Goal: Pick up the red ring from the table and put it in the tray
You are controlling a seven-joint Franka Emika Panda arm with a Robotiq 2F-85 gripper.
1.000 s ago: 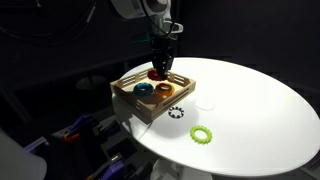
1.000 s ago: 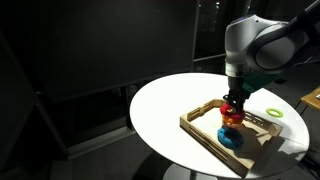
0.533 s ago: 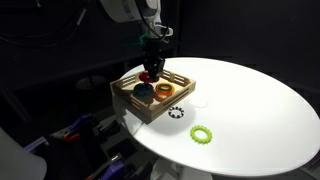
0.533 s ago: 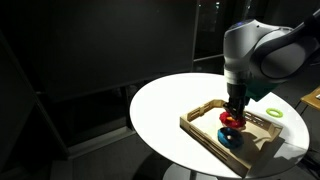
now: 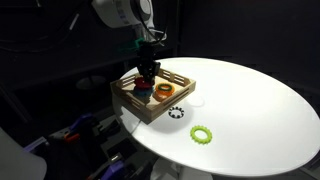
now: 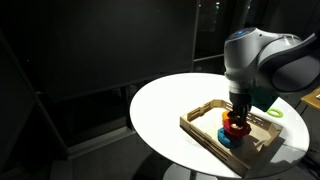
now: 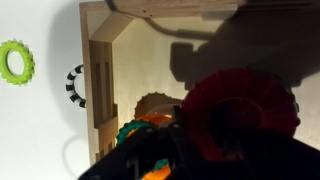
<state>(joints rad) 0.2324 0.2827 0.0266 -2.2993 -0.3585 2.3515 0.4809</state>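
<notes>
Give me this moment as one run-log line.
phase: placing | gripper: shut on red ring, low over tray | orange ring: in tray | green toothed ring: on table | release: not yet

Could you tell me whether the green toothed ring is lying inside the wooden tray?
No, the green toothed ring lies on the white table, well outside the wooden tray and apart from it.

looks like lab: dark black-walled room, spotlit round white table.
</notes>
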